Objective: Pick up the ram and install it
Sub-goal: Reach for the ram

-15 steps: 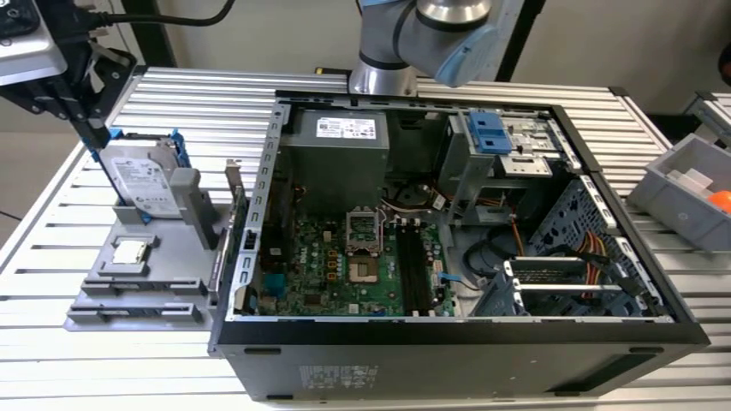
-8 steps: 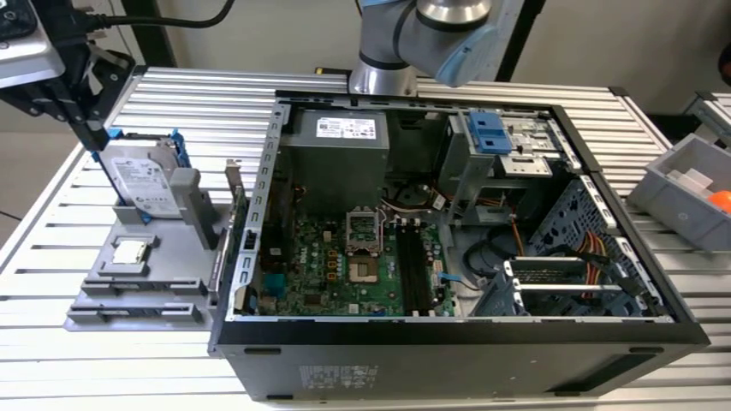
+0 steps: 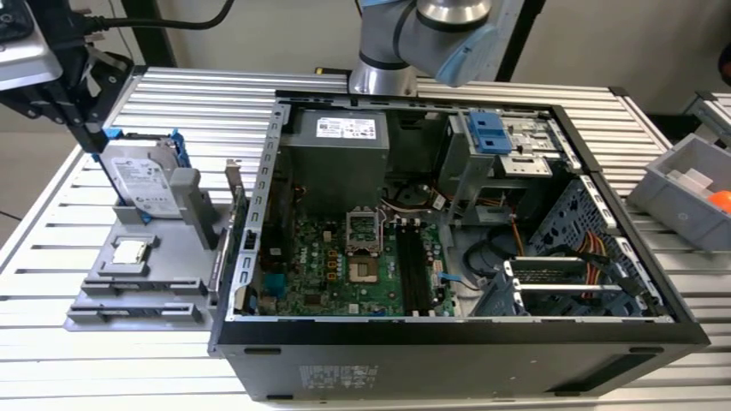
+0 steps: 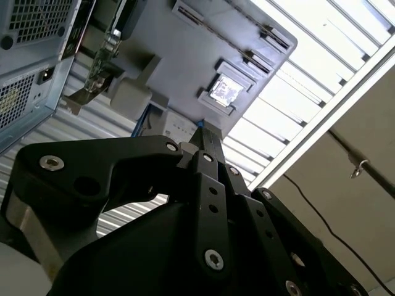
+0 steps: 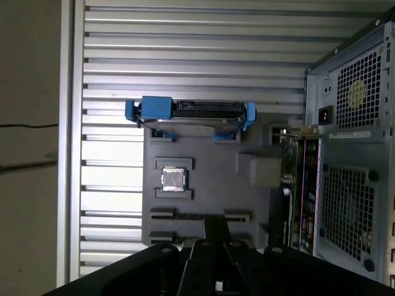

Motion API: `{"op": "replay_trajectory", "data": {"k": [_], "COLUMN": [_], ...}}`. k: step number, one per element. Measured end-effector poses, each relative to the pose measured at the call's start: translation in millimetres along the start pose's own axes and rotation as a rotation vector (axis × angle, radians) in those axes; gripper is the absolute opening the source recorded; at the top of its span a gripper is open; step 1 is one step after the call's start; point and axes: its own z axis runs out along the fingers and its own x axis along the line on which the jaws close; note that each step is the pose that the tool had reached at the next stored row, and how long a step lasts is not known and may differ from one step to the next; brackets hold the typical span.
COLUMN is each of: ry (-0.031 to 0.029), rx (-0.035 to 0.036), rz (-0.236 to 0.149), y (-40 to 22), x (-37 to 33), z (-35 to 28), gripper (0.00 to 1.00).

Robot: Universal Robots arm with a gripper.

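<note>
One slatted metal table, grey tray beside open computer case; I read gripper fingers pinched together.

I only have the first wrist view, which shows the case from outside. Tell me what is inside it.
Observer: In the exterior view the case lies open, its motherboard facing up, with long dark memory slots beside the processor socket.
Operator: Now give me the gripper's height.
Observer: In the exterior view the gripper hangs level with the top of the upright hard drive, well above the grey fixture's deck.
</note>
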Motion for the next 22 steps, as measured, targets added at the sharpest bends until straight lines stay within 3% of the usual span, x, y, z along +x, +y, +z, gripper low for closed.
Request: {"op": "replay_trajectory", "data": {"k": [22], "ry": [-0.0001], "rx": [-0.0001], "rz": [0.0], "y": [-7.9], "x": [0.1], "z": [-0.3], "gripper": [0.0]}}
